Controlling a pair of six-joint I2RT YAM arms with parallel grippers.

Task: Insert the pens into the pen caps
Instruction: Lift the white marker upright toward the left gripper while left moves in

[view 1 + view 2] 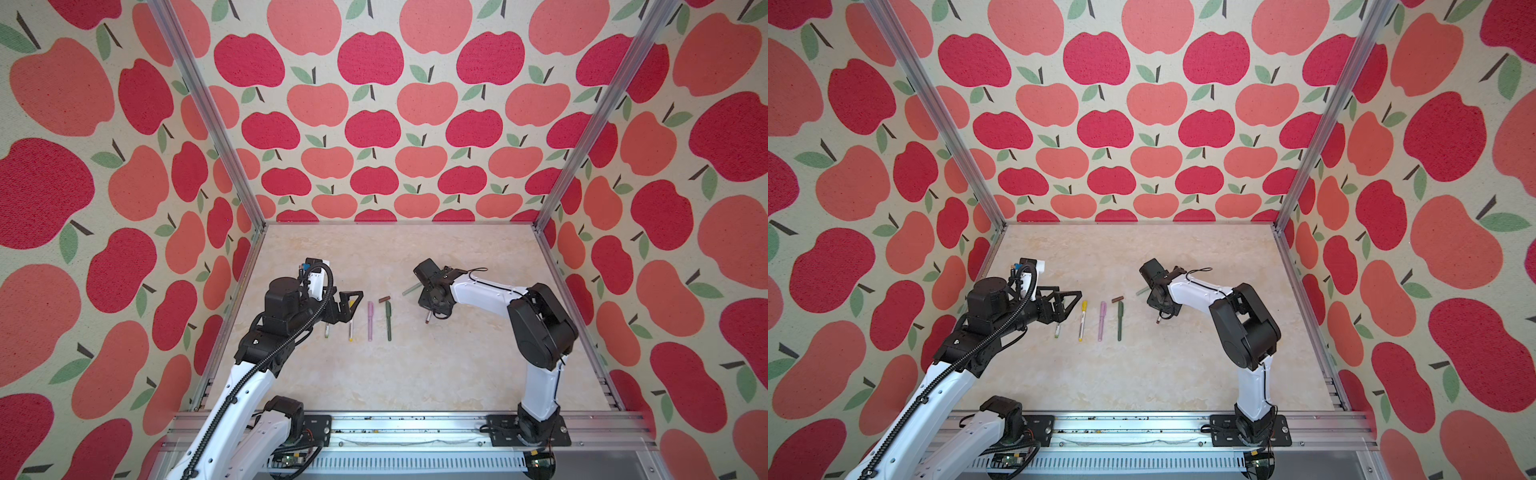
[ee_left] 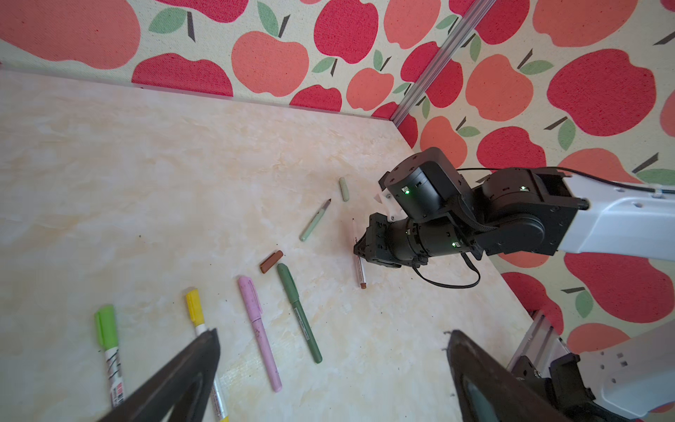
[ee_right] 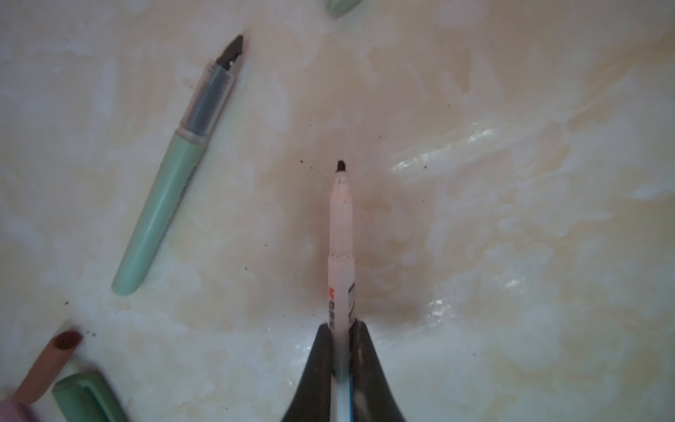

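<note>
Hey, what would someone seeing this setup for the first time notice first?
The loud apple-print walls around the table. Then the right gripper, shut on a white pen right of centre, its dark tip bare. On the left, four capped pens lie in a row by the open left gripper.

There are six pens: four capped, the lime pen (image 2: 110, 354), yellow pen (image 2: 194, 308), pink pen (image 2: 260, 334) and green pen (image 2: 299, 314), ranged leftward from the brown cap (image 2: 271, 261), and two uncapped, the sage pen (image 2: 315, 221) and white pen (image 2: 361, 272), to its right. Loose caps number two: the brown one and a sage cap (image 2: 343, 189), past the sage pen from it.
</note>
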